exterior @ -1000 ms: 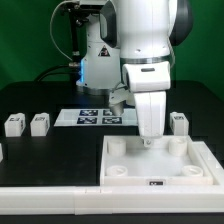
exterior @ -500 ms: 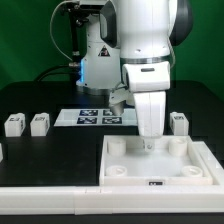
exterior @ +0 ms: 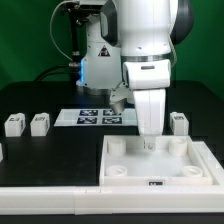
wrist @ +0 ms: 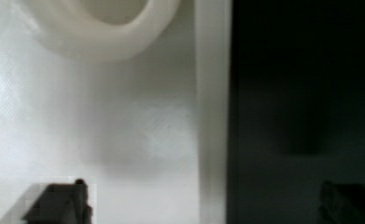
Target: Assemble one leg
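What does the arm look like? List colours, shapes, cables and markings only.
The arm is glossy white with rounded shells and a dark band at a joint. Its wrist block is white and tapers down to the pincer. Black cables run behind it, beside a blue glow. The fingertips look dark. A triangular warning label is visible.

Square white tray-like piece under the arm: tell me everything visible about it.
The tray-like piece is a large white square, matte plastic by its look, with a raised rim and a round socket in each corner. It lies flat, open side up, on the black table, a small marker tag on its near wall. The gripper hangs over its far rim, jaws open; contact cannot be told.
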You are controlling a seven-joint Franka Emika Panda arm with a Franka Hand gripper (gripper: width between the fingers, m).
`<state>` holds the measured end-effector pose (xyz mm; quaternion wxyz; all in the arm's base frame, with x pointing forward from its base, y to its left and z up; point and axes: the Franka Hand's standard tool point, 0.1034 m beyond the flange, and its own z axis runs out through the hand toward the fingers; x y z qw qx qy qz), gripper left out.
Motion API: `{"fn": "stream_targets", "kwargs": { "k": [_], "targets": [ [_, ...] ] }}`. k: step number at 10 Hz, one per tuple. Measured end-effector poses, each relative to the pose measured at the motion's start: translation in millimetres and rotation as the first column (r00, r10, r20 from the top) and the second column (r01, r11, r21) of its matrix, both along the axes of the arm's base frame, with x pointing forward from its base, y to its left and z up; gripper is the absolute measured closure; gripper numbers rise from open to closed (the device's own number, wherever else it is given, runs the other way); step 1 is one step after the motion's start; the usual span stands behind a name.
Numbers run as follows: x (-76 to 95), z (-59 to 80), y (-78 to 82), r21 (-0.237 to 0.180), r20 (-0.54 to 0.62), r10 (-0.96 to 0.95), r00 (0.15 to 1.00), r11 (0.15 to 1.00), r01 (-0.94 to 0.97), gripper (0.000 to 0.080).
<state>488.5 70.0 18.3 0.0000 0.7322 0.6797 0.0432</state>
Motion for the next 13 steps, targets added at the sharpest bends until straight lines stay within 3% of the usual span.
{"fn": "stream_targets", "kwargs": {
  "k": [5, 8, 9, 11, 13],
  "targets": [
    [-22.4, 49.7, -3.6, -0.011, 0.044, -0.113, 0.993, 0.994, 0.113, 0.015],
    [-23.2, 47.8, -4.0, -0.009, 0.04, -0.128, 0.991, 0.992, 0.128, 0.015],
    [-23.3, 47.5, -3.9, 0.007, 0.03, -0.26, 0.965, 0.966, 0.26, 0.015],
    [-31.0, 41.0, -12.0, 0.047, 0.009, -0.515, 0.857, 0.857, 0.514, 0.015],
    [-40.1, 38.7, -3.7, 0.079, -0.037, -0.772, 0.634, 0.63, 0.772, 0.015]
  ]
}}
